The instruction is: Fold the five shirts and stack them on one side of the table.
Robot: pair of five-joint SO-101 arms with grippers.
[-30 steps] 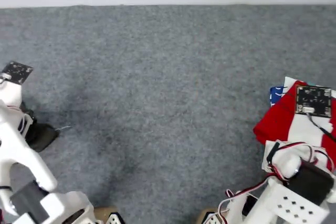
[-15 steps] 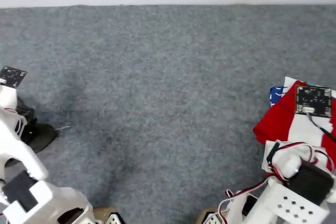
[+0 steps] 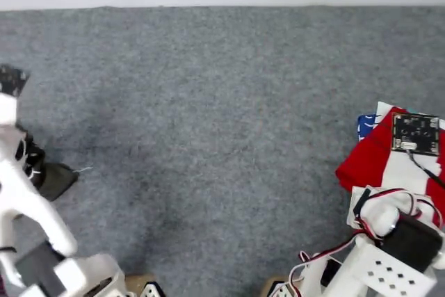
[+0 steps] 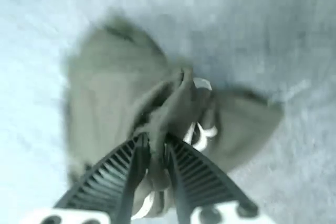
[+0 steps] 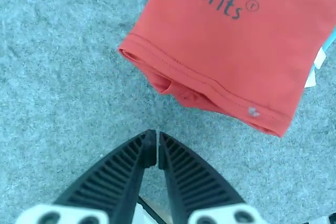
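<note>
Your left fingers [image 4: 140,151] are clamped on a bunched fold of the crumpled dark olive cloth shirt [image 4: 105,87] at the left edge of the grey felt-covered bench [image 3: 222,102]. That thin pinch could slip, or drag the shirt balled up, if you pull hard. Your right fingers [image 5: 152,145] are pressed together, empty, just beside the folded red cotton shirt [image 5: 236,40] topping the stack at the right edge, where a careless swing could rumple it. You have one loose shirt and one stack showing red, a blue shirt edge [image 3: 364,125] and a white shirt edge [image 3: 382,108]; its full count cannot be told.
</note>
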